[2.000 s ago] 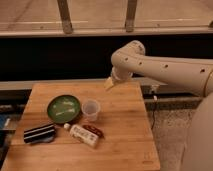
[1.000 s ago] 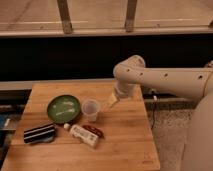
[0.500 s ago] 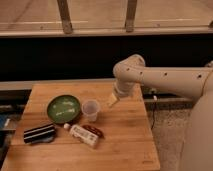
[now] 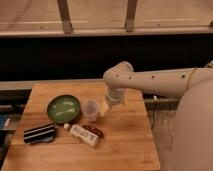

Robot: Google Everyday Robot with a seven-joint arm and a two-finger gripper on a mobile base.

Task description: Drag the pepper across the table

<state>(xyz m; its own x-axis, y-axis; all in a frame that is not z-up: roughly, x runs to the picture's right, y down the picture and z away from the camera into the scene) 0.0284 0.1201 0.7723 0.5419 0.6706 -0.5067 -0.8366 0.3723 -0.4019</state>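
Note:
The pepper (image 4: 94, 131) is small, dark red-brown and glossy. It lies on the light wooden table (image 4: 125, 145) right beside the white bottle (image 4: 83, 135), on its far right side. My gripper (image 4: 104, 108) hangs from the white arm above the table, just right of the clear plastic cup (image 4: 90, 110) and a short way up and right of the pepper. It holds nothing that I can see.
A green plate (image 4: 63, 108) sits at the left of the cup. A black striped object (image 4: 39, 133) lies at the table's left front. The table's right edge (image 4: 150, 135) drops to the floor. A dark wall with a rail stands behind.
The arm has come down and to the left from the table's back right, and the gripper now hangs low beside the cup. The objects have not moved.

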